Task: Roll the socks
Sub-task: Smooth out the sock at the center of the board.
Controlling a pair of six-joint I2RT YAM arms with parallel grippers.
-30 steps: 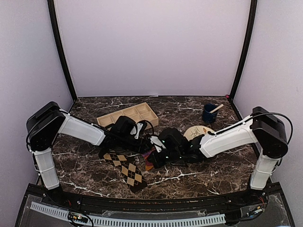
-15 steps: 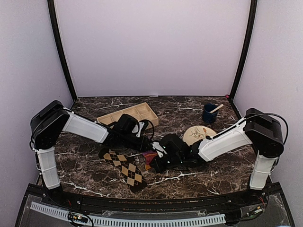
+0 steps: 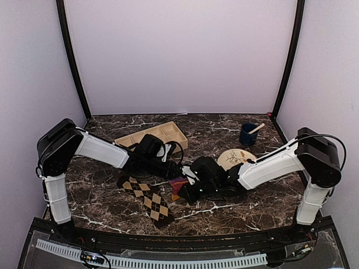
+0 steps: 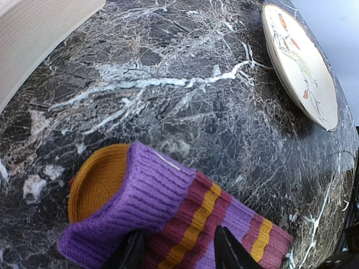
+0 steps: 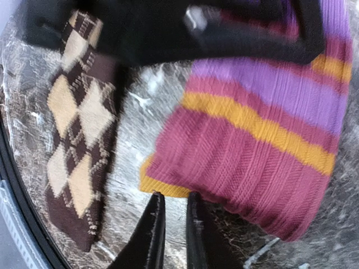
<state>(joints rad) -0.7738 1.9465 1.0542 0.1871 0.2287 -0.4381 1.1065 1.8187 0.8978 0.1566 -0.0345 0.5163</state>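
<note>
socks, two, on marble table (image 3: 252,208): striped sock (image 4: 185,207) mid-table, left gripper (image 4: 178,249) open around it, not clamped; argyle sock (image 3: 147,197) flat at its 8 o'clock; right gripper (image 5: 171,216) at striped sock's orange edge, fingers narrowly apart, empty.

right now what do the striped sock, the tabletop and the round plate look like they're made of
Striped sock: knitted fabric, matte; ribbed stitches show.
Tabletop: dark marble or a marble-look laminate, slightly glossy; white veining, which one unclear.
Plate: probably glazed ceramic, cream with a painted motif; smooth sheen, though melamine is possible.
</note>
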